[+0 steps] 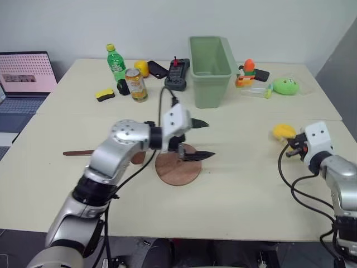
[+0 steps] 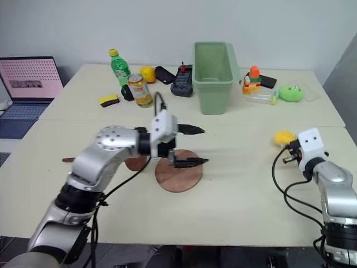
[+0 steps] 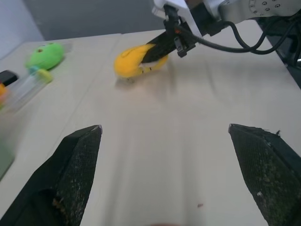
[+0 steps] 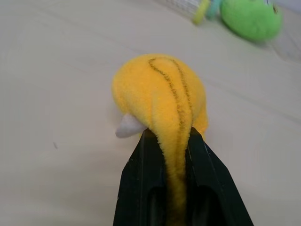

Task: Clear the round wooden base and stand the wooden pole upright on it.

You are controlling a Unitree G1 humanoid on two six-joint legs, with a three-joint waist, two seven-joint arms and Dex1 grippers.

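Observation:
The round wooden base, a flat reddish-brown disc, lies in the middle of the table. My left gripper hovers just over its far edge, pointing right, fingers wide open and empty. The wooden pole lies flat to the left, its disc end partly hidden behind my left forearm. Far right, my right gripper is shut on a yellow plush toy, which rests on the table. The left wrist view also catches the plush toy pinched in the right gripper.
At the back stand a green bin, a green bottle, a can, a yellow sponge and a black device. A green plush and an orange toy sit back right. A laptop is far left.

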